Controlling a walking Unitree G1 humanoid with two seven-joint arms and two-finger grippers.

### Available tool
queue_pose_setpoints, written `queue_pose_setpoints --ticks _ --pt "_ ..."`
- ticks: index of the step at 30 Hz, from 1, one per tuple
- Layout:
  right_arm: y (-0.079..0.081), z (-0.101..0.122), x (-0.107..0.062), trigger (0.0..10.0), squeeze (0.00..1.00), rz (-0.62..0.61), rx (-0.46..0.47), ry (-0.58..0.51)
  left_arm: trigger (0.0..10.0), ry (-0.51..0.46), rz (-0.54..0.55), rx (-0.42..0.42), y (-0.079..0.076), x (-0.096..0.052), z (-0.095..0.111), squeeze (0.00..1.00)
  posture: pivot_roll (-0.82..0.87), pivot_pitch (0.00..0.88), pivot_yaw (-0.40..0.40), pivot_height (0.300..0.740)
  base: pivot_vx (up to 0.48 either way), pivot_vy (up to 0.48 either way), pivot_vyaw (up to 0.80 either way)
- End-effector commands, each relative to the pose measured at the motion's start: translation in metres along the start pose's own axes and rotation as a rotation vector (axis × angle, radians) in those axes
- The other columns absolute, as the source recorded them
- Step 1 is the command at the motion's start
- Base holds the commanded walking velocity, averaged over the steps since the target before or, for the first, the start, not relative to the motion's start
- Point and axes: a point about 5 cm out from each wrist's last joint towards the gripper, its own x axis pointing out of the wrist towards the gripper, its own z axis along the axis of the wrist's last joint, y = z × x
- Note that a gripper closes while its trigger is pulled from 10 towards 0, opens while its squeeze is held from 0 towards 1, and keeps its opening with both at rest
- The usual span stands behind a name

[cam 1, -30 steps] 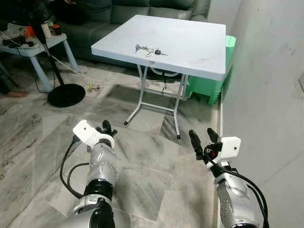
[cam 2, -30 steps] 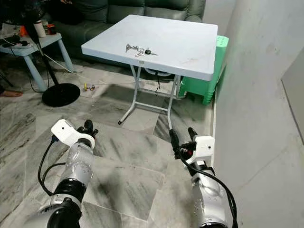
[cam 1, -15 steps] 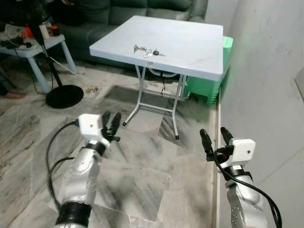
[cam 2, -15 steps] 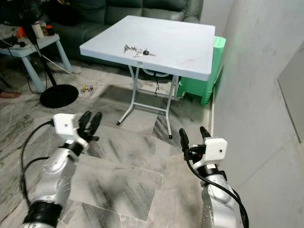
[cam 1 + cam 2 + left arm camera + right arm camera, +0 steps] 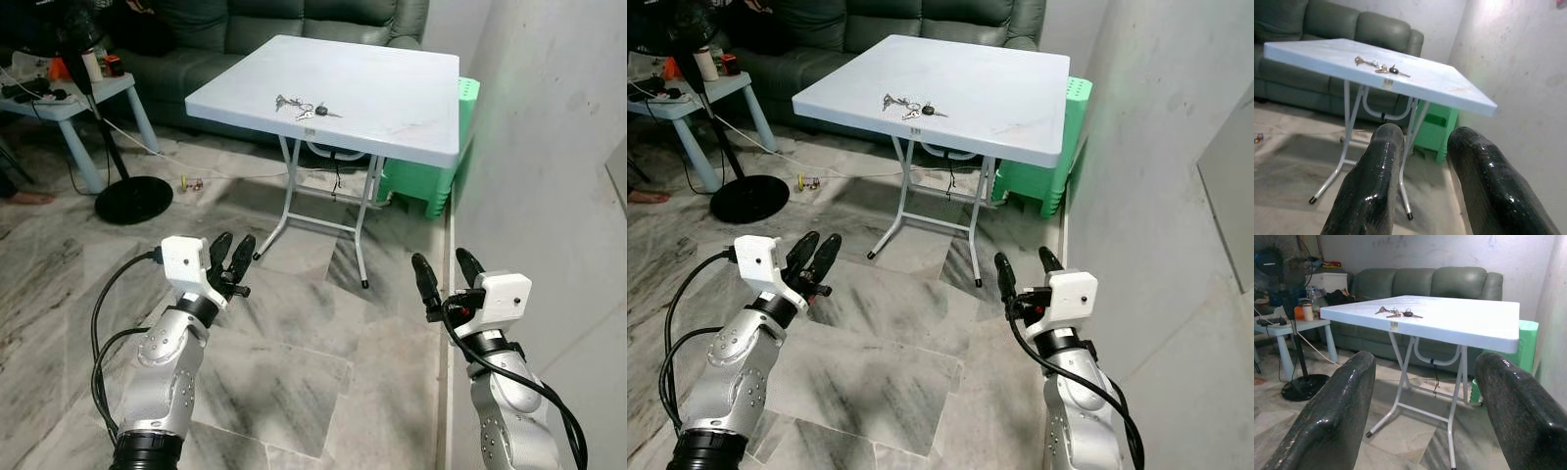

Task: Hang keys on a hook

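Sofa (image 5: 294, 20): grey-green, behind the table against the far wall.
Table (image 5: 392, 108): white folding one, standing well ahead of the robot.
Stool (image 5: 431, 181): green, tucked by the wall beside the table.
Left gripper (image 5: 231, 257): raised over the marble floor, fingers slightly parted, holding nothing.
Right gripper (image 5: 443, 273): raised near the wall, fingers spread wide, holding nothing.
Keys (image 5: 306, 105): lying flat on the tabletop, toward its left near side.

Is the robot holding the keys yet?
No. Both the left pincer and right pincer are open and hold nothing; the keys lie on the table.
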Motion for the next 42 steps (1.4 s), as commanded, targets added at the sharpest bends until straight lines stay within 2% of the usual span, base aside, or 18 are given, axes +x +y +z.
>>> queue_pose_setpoints --ticks 1,37,42 --pt "0.001 0.008 0.005 10.0 0.00 0.005 0.000 -0.027 10.0 -0.006 -0.012 0.004 -0.001 0.002 0.005 0.00 0.12 0.003 -0.030 0.740 0.409 0.000 0.00" --pt "0.005 0.004 0.001 10.0 0.00 0.028 0.008 -0.003 10.0 0.004 -0.062 -0.021 -0.014 0.010 0.002 0.00 0.11 0.000 -0.036 0.740 0.406 0.000 0.00" --pt "0.006 0.004 0.001 10.0 0.00 0.034 0.009 -0.001 10.0 0.010 -0.062 -0.025 -0.014 0.010 0.000 0.00 0.11 0.000 -0.038 0.740 0.182 0.097 0.00"
